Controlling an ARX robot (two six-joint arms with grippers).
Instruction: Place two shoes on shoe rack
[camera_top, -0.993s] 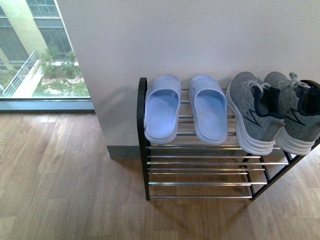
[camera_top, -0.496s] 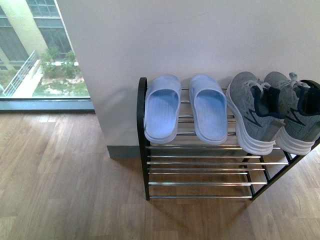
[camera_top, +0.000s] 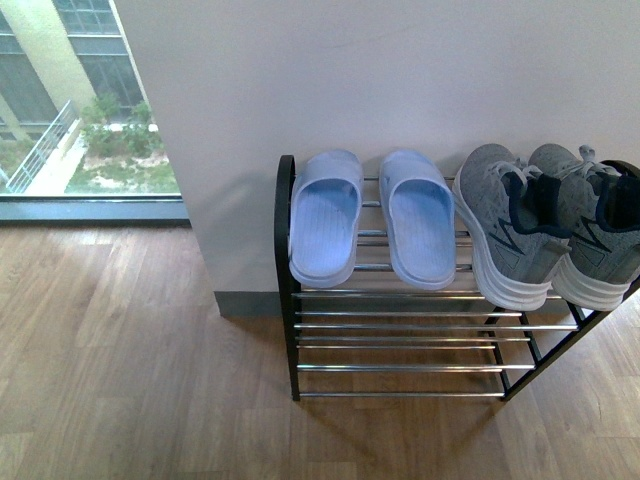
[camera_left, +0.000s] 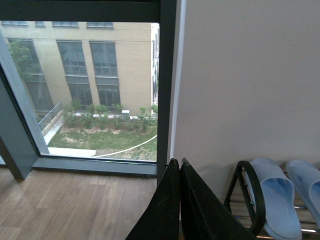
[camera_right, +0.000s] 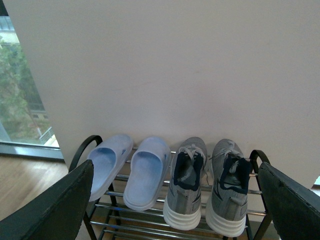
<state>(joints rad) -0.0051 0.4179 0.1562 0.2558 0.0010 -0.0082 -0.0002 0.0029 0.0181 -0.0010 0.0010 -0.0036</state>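
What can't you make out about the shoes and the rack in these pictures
- Right sneaker: front view, outer side cut off by the picture edge.
- Shoe rack: lower tiers in the right wrist view, cut off by the edge and partly hidden by the right gripper fingers.
- Sneakers: left wrist view, outside the picture; only the slides show.

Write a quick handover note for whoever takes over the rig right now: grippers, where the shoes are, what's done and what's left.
Left gripper: shut, empty, held off to the window side of the shoe rack.
Right gripper: open, empty, facing the rack.
Grey sneakers: side by side on the top tier, right side.
Pale blue slides: on the top tier too, left side.
Done: the shoes appear placed.
Left: seemingly nothing; lower tiers bare.
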